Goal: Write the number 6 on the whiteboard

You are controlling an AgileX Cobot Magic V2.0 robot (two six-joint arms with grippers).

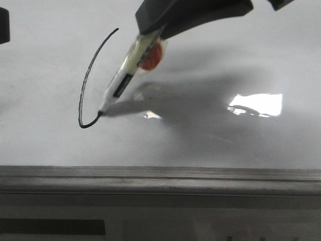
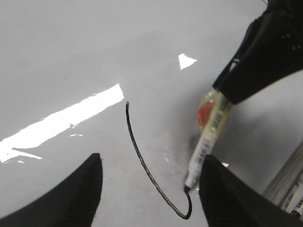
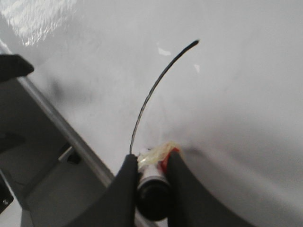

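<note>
On whiteboard (image 1: pixel 45 135): thin, hooked number 6 (image 1: pixel 86 83).

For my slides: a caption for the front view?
Right tool holds marker, drawing unfinished number 6 on whiteboard.

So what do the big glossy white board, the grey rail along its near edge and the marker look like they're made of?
Glossy white board: smooth coated surface, mirror glare. Grey rail: probably brushed metal, dull streaked sheen. White-barrelled marker: likely plastic, wrapped in clear shiny tape.
</note>
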